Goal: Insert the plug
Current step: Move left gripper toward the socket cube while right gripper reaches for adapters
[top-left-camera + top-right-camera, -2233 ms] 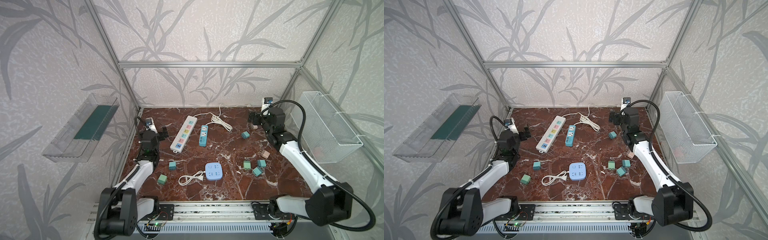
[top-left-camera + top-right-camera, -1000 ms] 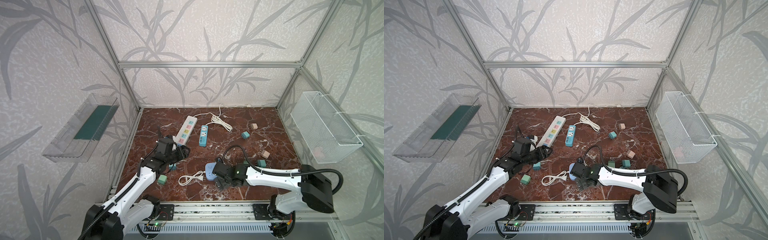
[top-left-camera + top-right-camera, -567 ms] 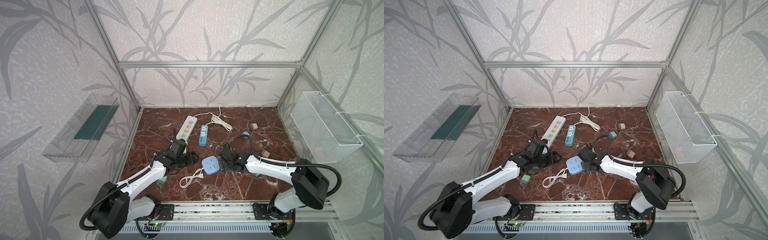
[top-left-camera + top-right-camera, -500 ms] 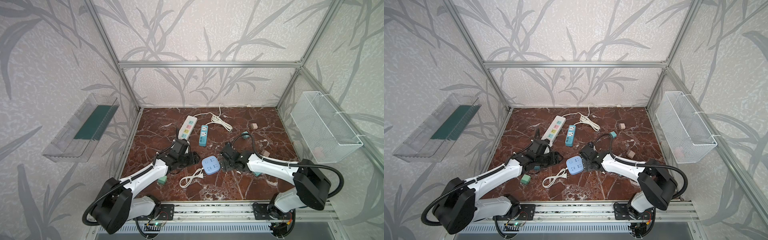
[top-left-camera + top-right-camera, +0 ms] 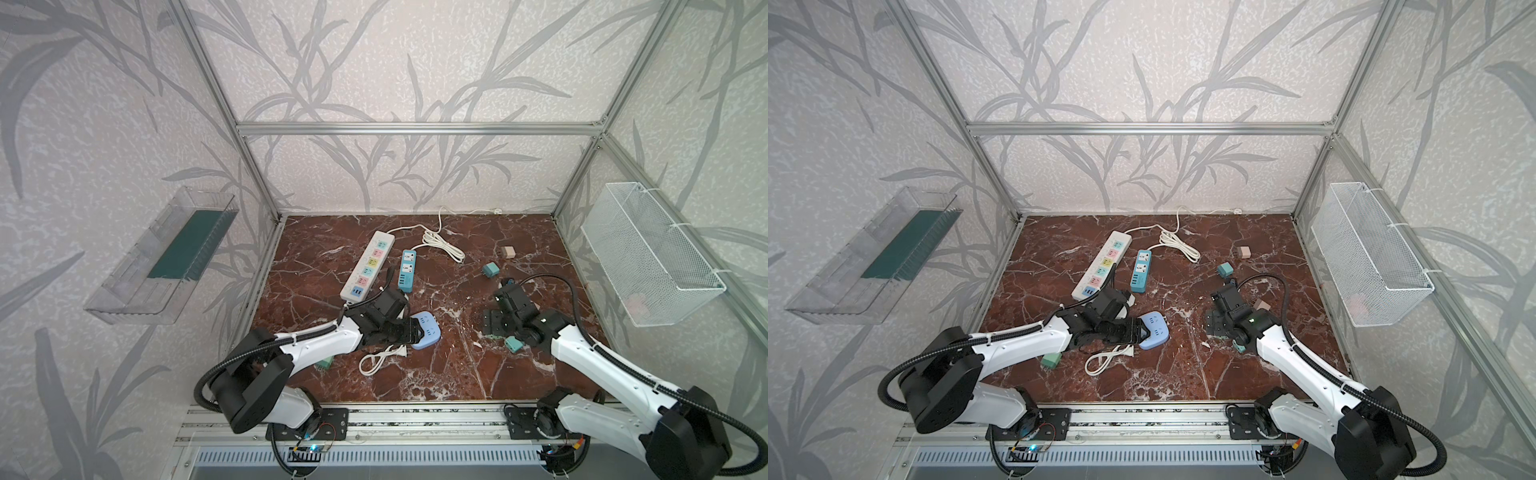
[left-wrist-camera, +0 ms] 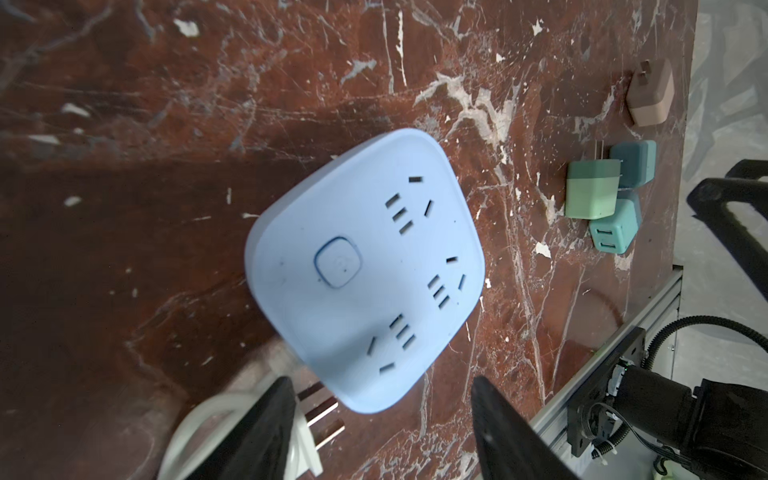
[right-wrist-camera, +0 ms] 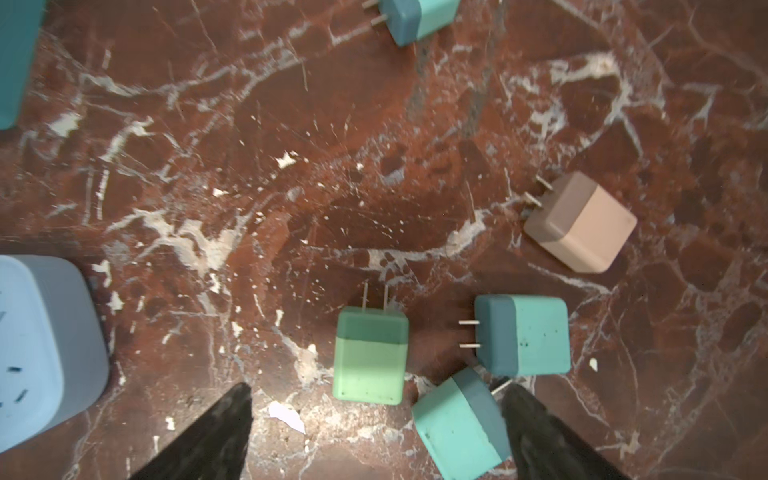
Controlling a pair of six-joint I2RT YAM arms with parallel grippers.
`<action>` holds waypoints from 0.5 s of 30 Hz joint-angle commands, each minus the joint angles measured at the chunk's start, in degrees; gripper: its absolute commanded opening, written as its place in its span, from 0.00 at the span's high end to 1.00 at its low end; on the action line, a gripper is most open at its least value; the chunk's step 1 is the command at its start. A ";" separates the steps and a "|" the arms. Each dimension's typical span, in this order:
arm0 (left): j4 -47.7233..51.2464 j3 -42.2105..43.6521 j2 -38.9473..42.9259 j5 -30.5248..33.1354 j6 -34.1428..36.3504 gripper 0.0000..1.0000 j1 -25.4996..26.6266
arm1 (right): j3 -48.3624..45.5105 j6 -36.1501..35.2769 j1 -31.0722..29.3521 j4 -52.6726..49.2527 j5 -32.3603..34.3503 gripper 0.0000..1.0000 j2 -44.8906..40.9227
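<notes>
In a top view, the blue socket (image 5: 428, 334) lay mid-surface, the teal plug (image 5: 513, 344) nearer the right edge.

Left wrist: the left end effector (image 6: 380, 415), spread, straddled the socket corner; closing could skid it.

Right wrist: the right end effector (image 7: 378, 390), spread, bracketed the teal plug and 1 green plug (image 7: 368, 357); closing could pinch both.
</notes>
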State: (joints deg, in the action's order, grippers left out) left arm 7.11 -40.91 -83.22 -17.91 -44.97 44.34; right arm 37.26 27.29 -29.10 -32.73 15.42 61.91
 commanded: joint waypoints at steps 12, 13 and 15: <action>-10.54 -8.46 -10.10 -1.82 -2.35 0.31 2.22 | -3.68 3.75 1.76 6.95 -4.66 0.13 4.58; -10.95 -8.92 -10.42 -1.86 -2.57 0.31 2.33 | -3.83 4.20 1.76 7.48 -5.05 0.13 4.75; -11.04 -9.59 -10.00 -1.90 -2.15 0.31 2.33 | -3.75 4.52 1.79 7.38 -4.99 0.18 5.22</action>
State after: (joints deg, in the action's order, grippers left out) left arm -1.65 -48.40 -93.49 -19.20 -46.33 46.26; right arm 33.93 30.39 -27.66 -26.61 11.27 66.59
